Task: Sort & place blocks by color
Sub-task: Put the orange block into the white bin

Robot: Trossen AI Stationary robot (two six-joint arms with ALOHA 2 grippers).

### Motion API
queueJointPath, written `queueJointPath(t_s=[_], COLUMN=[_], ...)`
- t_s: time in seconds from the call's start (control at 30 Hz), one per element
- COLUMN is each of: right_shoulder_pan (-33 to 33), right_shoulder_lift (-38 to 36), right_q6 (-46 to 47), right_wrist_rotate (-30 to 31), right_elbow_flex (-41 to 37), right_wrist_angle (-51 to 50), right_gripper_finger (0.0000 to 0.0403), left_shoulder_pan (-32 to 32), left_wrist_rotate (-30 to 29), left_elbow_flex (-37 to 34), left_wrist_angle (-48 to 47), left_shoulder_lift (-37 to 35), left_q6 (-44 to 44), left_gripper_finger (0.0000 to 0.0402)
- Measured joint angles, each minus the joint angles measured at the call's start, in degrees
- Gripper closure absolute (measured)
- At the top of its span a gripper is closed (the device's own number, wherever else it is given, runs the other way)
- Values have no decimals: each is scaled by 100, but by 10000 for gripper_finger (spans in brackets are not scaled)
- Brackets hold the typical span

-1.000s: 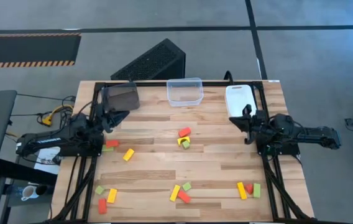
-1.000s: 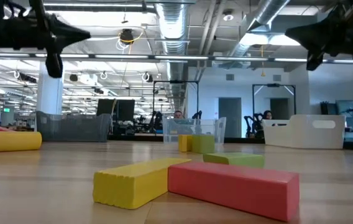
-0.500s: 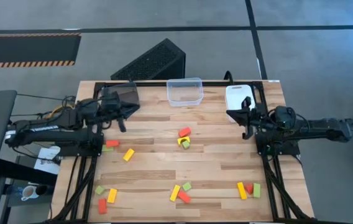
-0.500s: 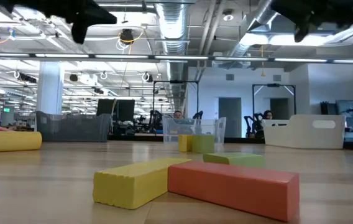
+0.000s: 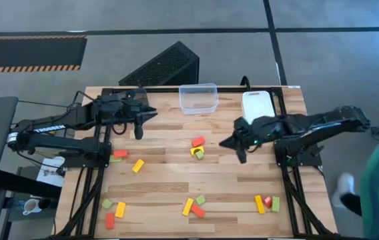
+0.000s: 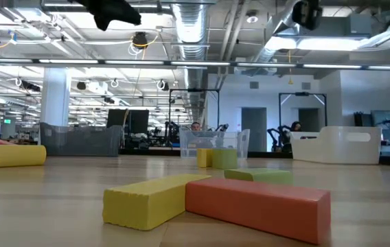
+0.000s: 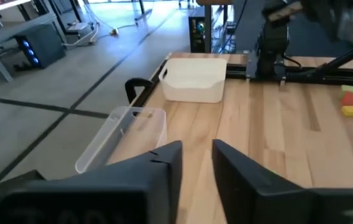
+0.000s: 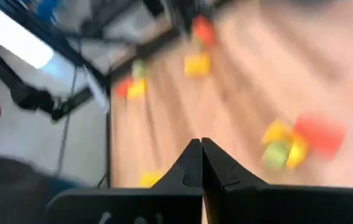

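Small red, yellow and light green blocks lie flat on the wooden table in loose groups: a middle group (image 5: 197, 148), one at the left (image 5: 124, 160) and several along the near edge (image 5: 193, 207). My left gripper (image 5: 139, 128) hangs open above the far-left part of the table, beside the dark brown bin (image 5: 131, 99). In its wrist view the left gripper (image 7: 196, 149) shows a narrow gap between the fingers. My right gripper (image 5: 227, 143) hovers shut just right of the middle group; in its wrist view the right gripper's (image 8: 200, 146) fingertips meet, with that group (image 8: 291, 144) close by.
Along the far edge stand the clear bin (image 5: 198, 98) and the white bin (image 5: 256, 103); the left arm partly covers the dark brown one. Bare wood lies between the block groups. A person (image 5: 373, 190) stands off the table's right near corner.
My right gripper has swung from near the white bin toward the table's left and now hovers beside the middle block group. My left gripper has reached toward the right, along the far-left part of the table. Both have risen in the low view. No block has moved.
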Motion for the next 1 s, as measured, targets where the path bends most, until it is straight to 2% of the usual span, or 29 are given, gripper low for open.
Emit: queueJointPath(t_s=[0.13, 0.27, 0.47, 0.6, 0.77, 0.87, 1.0], right_shoulder_pan=[120, 433, 1049, 1474, 1852, 2013, 2041], right_shoulder_lift=[674, 1190, 1764, 1942, 1980, 1950, 1891], right_q6=[1358, 2578, 3737, 4097, 4540, 4720, 4954], right_wrist_rotate=[-818, -1431, -2413, -2689, -3251, -3398, -3584], right_elbow_flex=[844, 1146, 1146, 959, 268, -309, -960], right_wrist_angle=[-1701, -3116, -4570, -4448, -3597, -3013, -2357], right_gripper_finger=[393, 383, 305, 228, 143, 123, 120], left_shoulder_pan=[0, 0, 0, 0, 0, 0, 0], left_wrist_rotate=[-2, -6, -9, -11, -13, -13, -15], left_elbow_flex=[0, 0, 0, 0, 0, 0, 0], left_wrist_angle=[-165, -241, -245, -411, -591, -572, -571], left_shoulder_lift=[2, 2, 0, 0, -1, 0, 0], left_q6=[-294, -456, -555, -555, -567, -529, -438], left_gripper_finger=[261, 219, 175, 157, 144, 140, 140])
